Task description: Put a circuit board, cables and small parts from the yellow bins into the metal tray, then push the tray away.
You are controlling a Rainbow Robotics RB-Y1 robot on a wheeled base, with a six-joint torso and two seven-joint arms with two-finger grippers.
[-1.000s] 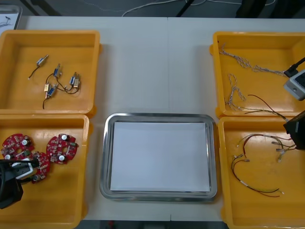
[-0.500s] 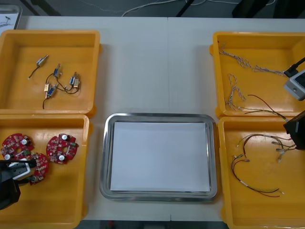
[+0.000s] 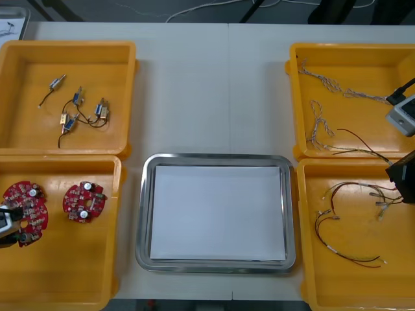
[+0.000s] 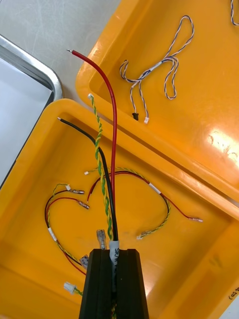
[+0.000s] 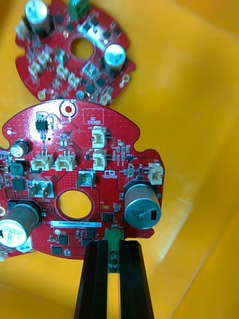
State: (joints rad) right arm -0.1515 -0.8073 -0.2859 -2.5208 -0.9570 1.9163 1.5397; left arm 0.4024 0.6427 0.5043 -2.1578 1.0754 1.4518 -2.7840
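Left wrist view: left claw [image 5: 113,247] clamped on circuit board [image 5: 79,149].
Level carry to metal tray [image 3: 143,194], three o'clock, seemed best; right claw [image 4: 113,252] gripped cables [image 4: 114,139].

Light table [image 3: 207,84] with a middle seam, white cord [image 3: 194,8] on the dark floor beyond its far edge
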